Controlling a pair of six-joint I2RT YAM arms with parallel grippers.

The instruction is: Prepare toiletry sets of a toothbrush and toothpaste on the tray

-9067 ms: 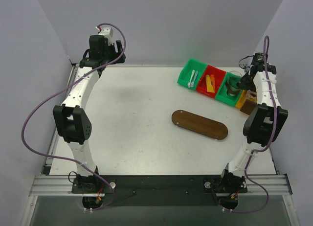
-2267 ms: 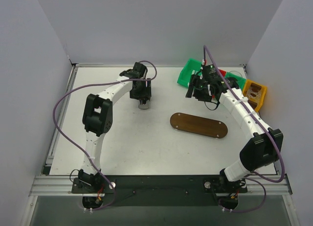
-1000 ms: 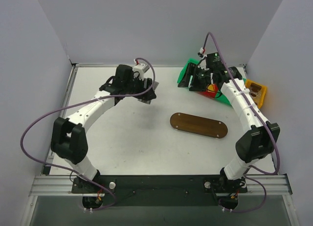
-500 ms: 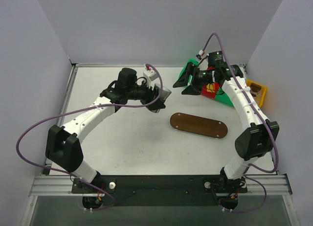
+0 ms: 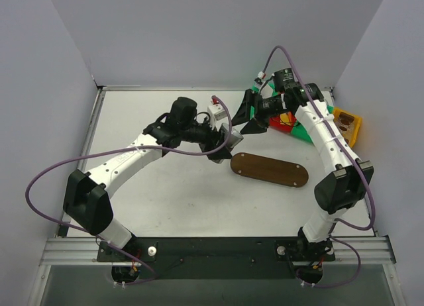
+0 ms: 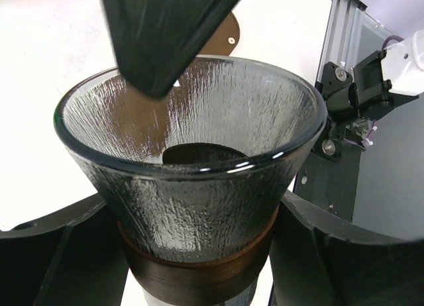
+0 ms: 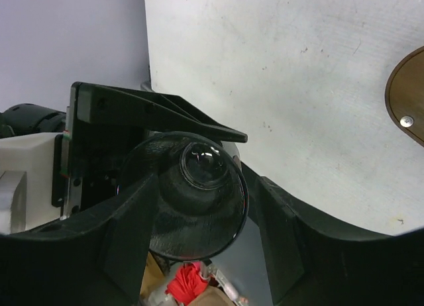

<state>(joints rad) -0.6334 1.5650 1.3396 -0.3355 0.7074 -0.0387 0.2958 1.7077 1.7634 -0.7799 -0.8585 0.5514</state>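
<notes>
Left fingers [image 6: 59, 253]: you have them clamped on 1 clear cup [image 6: 192, 180], 1 finger on each side of the dark band at its base. The cup is tilted, with its mouth turned toward the right arm, and is held up off the desk [image 5: 165, 180]. In the top view it hangs just beside the left end of the tray [image 5: 268, 169], not on it.

Right fingers [image 7: 126, 233]: spread apart. Your right wrist view looks into the cup mouth, and the cup is still beyond the 2 fingertips. A sliver of the dark desk edge and grey floor shows between the rim and 1 finger. You cannot tell whether the other finger touches the glass. In the left wrist view, 1 right finger crosses above the far rim.

The tray lies flat on the desk. The green, red and yellow bins [image 5: 348, 124] stand at the far right, partly hidden by the right arm.
</notes>
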